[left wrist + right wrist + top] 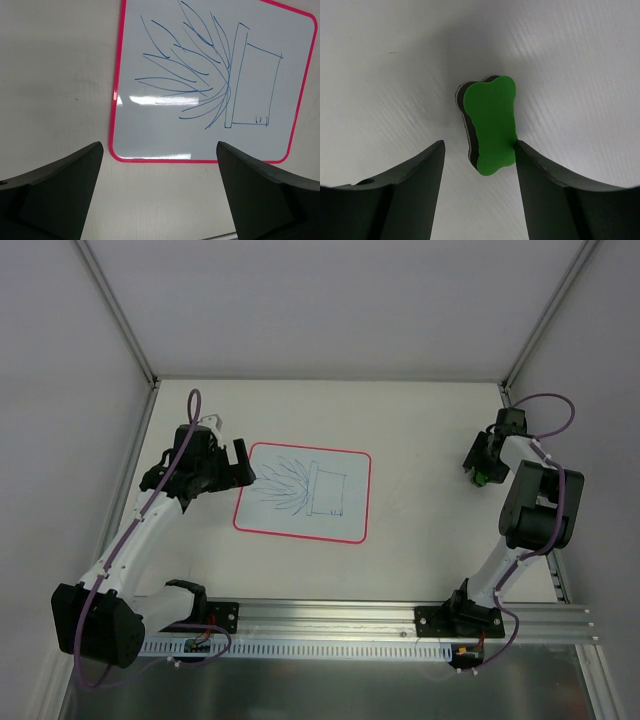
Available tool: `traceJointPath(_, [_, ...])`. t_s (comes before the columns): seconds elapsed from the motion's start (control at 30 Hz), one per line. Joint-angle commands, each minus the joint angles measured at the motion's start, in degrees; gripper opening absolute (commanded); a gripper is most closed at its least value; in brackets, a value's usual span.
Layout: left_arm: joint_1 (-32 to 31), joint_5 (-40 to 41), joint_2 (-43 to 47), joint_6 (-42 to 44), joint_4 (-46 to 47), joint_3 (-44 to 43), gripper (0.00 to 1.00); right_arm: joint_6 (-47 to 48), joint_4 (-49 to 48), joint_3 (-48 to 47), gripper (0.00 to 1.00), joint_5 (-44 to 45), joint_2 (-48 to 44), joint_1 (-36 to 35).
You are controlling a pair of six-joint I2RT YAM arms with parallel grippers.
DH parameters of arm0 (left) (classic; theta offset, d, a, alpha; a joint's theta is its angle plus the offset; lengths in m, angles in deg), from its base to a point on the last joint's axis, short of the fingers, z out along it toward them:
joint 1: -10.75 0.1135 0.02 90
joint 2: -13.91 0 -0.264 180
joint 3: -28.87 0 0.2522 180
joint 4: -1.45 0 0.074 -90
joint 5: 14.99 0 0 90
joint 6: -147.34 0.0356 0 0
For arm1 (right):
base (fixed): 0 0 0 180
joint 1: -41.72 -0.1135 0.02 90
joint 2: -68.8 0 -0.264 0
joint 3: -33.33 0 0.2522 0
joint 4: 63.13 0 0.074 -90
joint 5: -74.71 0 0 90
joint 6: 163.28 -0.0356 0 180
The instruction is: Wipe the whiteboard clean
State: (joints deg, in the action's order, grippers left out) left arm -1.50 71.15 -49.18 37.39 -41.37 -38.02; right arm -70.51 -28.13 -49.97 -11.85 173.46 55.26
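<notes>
One of the right fingers (545, 185) touched the green eraser (490, 122) (the other stood clear), so an uneven squeeze could skid it; left fingers (55, 190) gaped wide.

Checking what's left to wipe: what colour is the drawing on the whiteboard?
Blue pen lines on the red-rimmed whiteboard; clearest in the left wrist view.
</notes>
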Motion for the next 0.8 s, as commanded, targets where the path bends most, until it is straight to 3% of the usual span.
traceJointPath(0.0, [0.74, 1.22, 0.60, 1.40, -0.30, 0.65, 0.99, 4.00, -0.23, -2.00, 0.61, -0.37, 0.72, 0.70])
traceJointPath(0.77, [1.44, 0.61, -2.30, 1.22, -0.30, 0.65, 0.99, 7.34, -0.23, -3.06, 0.69, -6.17, -4.64, -0.62])
